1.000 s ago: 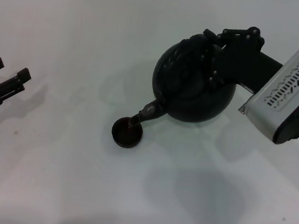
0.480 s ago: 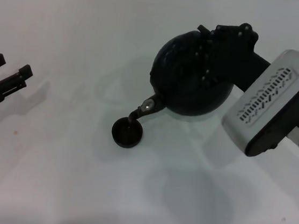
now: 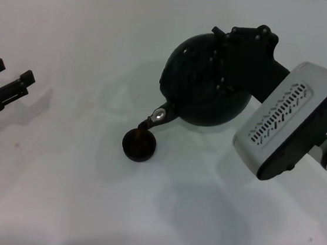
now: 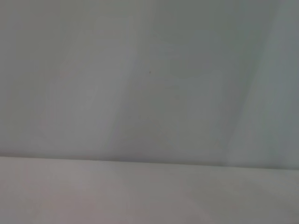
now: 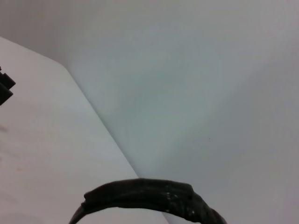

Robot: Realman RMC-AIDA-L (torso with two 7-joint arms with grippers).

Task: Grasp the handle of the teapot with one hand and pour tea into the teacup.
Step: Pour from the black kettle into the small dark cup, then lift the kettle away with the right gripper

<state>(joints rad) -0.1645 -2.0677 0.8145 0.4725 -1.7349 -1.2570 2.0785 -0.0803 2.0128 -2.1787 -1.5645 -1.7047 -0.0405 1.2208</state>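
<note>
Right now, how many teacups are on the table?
1. The teacup stands on the white table, just below the spout of the tilted teapot. None seems hidden.

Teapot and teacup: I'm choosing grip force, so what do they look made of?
The teapot, held tilted by the right gripper, looks like matte cast iron or dark clay: dull, no glare. Its handle looks wrapped, with a rough ridged surface. The teacup looks like dark glazed ceramic, though that is uncertain. The left gripper hangs idle, open.
</note>
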